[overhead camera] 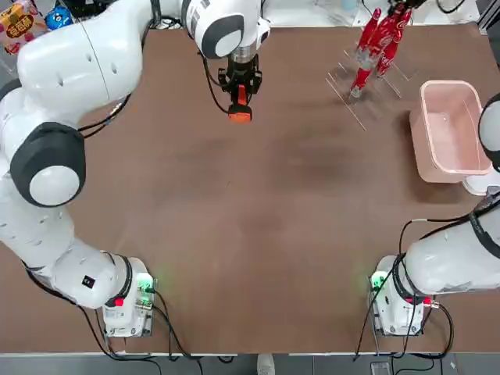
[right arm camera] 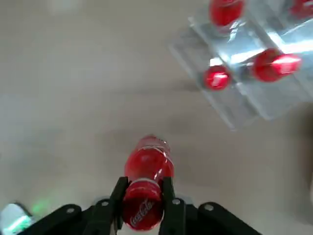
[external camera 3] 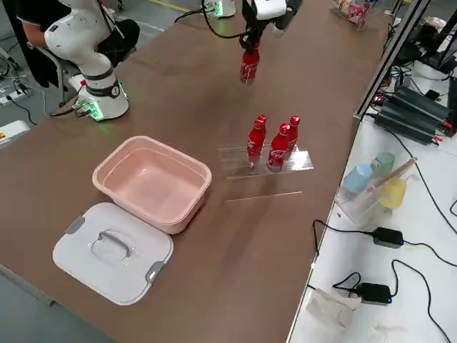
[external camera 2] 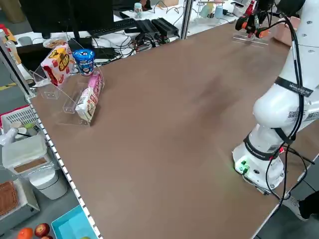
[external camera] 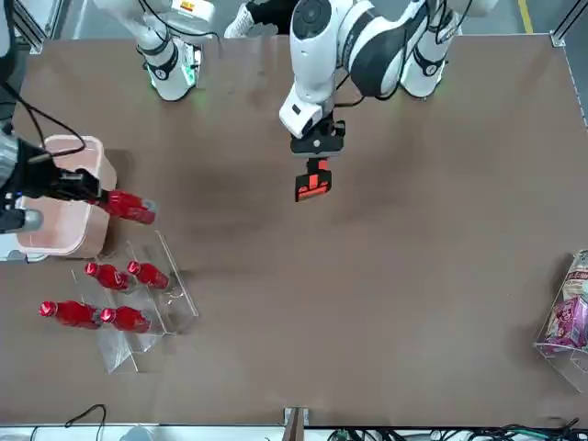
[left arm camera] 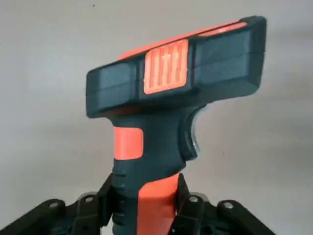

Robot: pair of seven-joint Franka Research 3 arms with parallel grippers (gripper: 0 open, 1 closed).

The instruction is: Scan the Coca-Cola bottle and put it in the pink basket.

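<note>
The right gripper (right arm camera: 145, 203) is closed on the Coca-Cola bottle (right arm camera: 149, 169) near its red cap, holding it up beside the clear rack (external camera 3: 265, 158) where four more bottles (external camera 3: 278, 148) stand. The left gripper (left arm camera: 145, 203) is clamped around the handle of the orange-and-black scanner (left arm camera: 161, 98), well apart from that rack; the pink basket (external camera 3: 152, 183) sits near the rack.

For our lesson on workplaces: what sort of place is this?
Probably a robotics lab: two robot arms share a table, one holding a scanner, with monitors and tangled cables beyond.
</note>
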